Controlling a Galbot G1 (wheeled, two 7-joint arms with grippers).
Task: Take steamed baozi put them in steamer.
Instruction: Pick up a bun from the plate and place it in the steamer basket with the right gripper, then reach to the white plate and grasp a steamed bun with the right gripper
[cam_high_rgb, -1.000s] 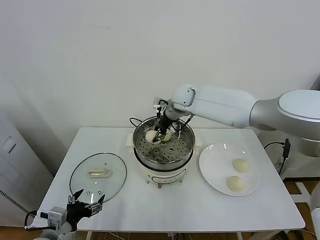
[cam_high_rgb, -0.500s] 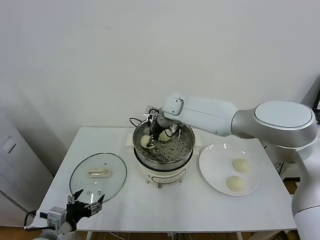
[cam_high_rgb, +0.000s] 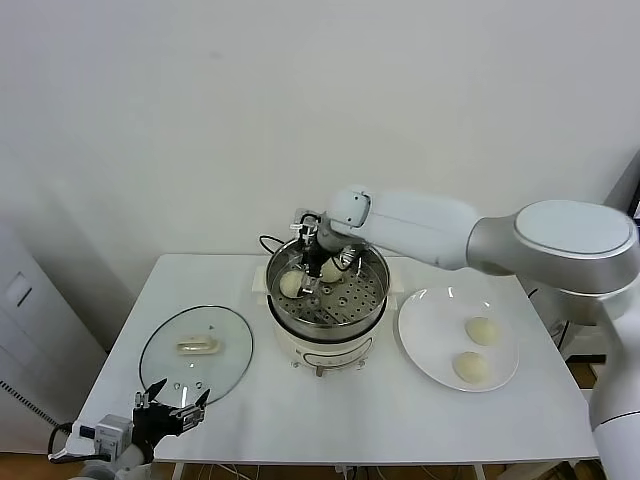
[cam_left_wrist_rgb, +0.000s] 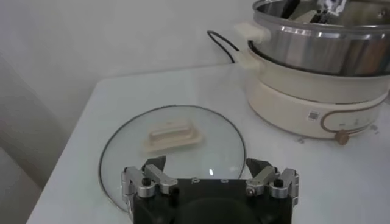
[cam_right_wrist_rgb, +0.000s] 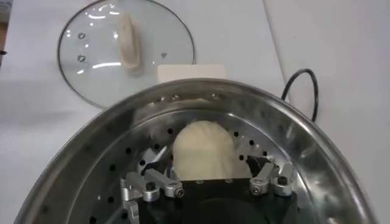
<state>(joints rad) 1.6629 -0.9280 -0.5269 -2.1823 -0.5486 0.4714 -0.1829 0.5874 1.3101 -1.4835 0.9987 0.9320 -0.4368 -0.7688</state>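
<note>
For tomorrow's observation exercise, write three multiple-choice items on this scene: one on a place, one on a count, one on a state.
1. Where does the glass lid lie?
A. on the steamer
B. flat on the table, on the robot's left of the steamer
C. on the plate

2. How many baozi sit on the plate?
A. one
B. two
C. four

3. How is the right gripper?
A. open over a baozi in the steamer
B. shut on a baozi above the plate
C. parked off the table

Answers: 1 B, the lid rests on the tabletop; 2 B, two buns show there; 3 A, its fingers stand apart around the bun.
</note>
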